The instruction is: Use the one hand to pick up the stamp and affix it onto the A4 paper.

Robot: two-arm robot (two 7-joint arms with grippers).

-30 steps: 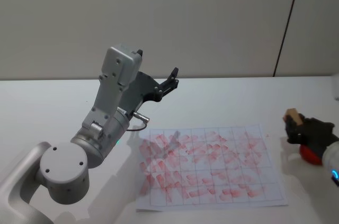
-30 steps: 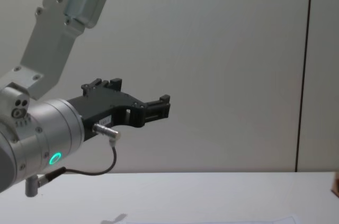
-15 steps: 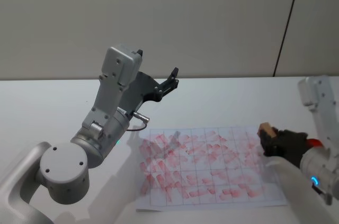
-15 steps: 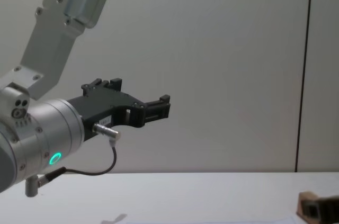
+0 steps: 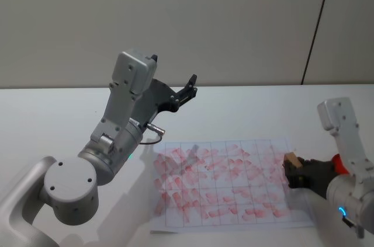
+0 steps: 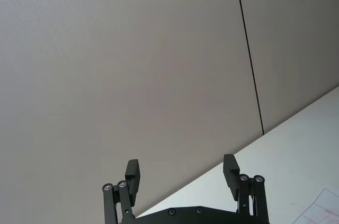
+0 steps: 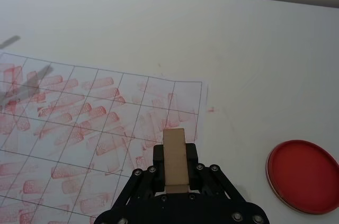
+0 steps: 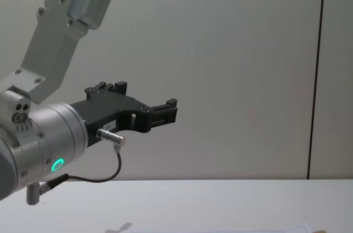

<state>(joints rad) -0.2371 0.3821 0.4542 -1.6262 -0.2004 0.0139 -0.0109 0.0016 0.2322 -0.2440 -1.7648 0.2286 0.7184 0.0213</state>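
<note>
Right gripper (image 5: 299,172): nearest to the body, low over the right edge of the sheet, clenched on the stamp from both sides.
Stamp (image 7: 174,155): pale wooden block between the jaws, above the rightmost column of squares; touching the sheet or just above it, not possible to tell.
A4 paper (image 5: 228,183): flat on the counter (image 5: 52,118), ruled in squares, crowded with red prints, few bare places left.
Ink pad (image 7: 303,175): round and red, on the counter near the right edge of the sheet, apart from the gripper.
Left gripper (image 6: 181,173): farther off, raised well above the counter beyond the left part of the sheet, released, nothing between the fingers, parked.
Step in hand: probably lowering the stamp for a print at the right border.
Risk, placement: print falling half on the counter, because of the stamp so close to the edge.
Risk, sheet: thin paper sliding under a sideways push, or lifting with the inked face afterwards, with nothing holding it down.
Risk, contact: faint or one-sided print from a tilted stamp face.
</note>
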